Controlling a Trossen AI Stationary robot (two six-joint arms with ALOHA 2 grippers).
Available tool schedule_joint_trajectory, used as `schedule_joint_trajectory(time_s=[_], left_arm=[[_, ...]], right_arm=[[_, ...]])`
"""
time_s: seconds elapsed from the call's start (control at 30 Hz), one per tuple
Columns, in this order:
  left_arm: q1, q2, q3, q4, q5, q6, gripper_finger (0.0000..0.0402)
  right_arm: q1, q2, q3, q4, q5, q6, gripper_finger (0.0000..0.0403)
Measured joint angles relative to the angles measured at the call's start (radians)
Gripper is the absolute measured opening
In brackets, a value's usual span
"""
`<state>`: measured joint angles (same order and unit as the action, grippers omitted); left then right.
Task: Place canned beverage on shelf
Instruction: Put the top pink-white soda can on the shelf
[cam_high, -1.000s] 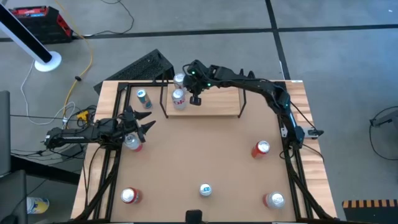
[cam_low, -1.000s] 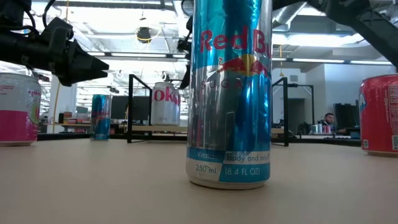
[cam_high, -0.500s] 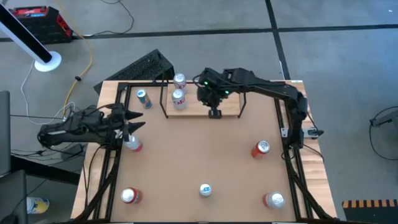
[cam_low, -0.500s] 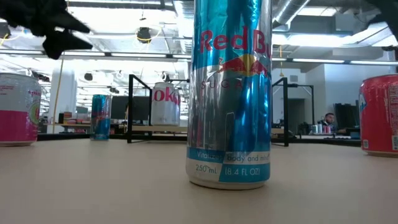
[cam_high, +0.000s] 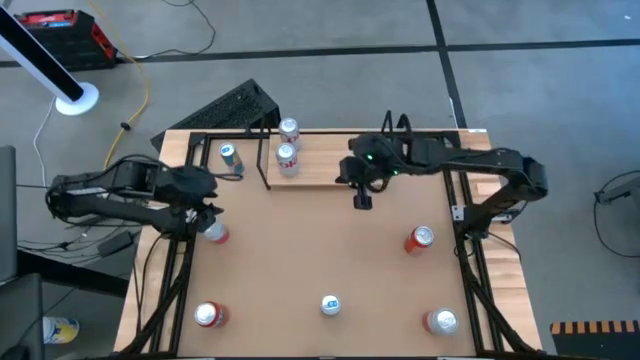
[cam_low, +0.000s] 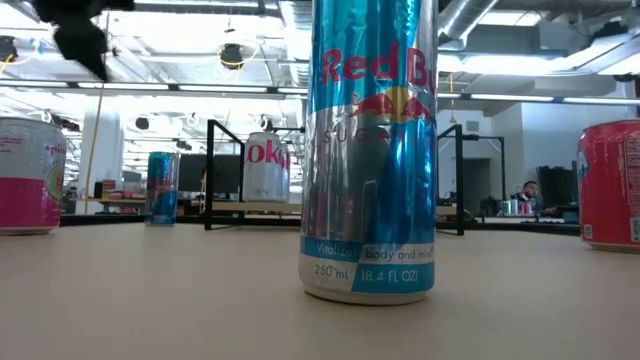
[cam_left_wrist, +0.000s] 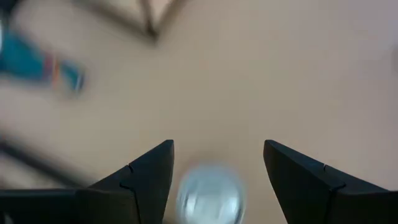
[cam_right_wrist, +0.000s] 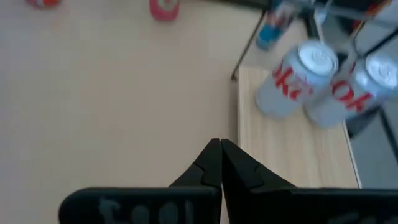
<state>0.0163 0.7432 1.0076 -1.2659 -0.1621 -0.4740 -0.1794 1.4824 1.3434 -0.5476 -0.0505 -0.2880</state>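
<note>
- Left gripper (cam_left_wrist: 217, 158): fingers spread wide, empty, above a silver can (cam_left_wrist: 208, 196).
- Right gripper (cam_right_wrist: 221, 163): fingers pressed together, empty, over the shelf (cam_right_wrist: 292, 149) edge.

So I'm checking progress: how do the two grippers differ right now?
The left gripper is open, poised over a silver-topped can near the table's left edge; the right gripper is shut and empty, at the shelf's front edge. Both hold nothing.
</note>
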Motion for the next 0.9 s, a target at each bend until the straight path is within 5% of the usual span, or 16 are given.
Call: schedule_joint_trajectory(time_s=[0.27, 0.5, 0.9], left_arm=[[-0.018, 0.014, -0.045, -0.052, 0.049, -0.063, 0.0235], [-0.017, 0.030, -0.046, -0.045, 0.029, -0.024, 0.0265], [-0.017, 0.219, -0.046, -0.122, 0.149, 0.001, 0.0323]], right_arm=[[0.010, -0.086, -0.218, 0.239, 0.078, -0.008, 0.0026], [0.008, -0.087, -0.231, 0.250, 0.084, -0.008, 0.0026], [0.009, -0.087, -0.231, 0.253, 0.085, -0.009, 0.0026]])
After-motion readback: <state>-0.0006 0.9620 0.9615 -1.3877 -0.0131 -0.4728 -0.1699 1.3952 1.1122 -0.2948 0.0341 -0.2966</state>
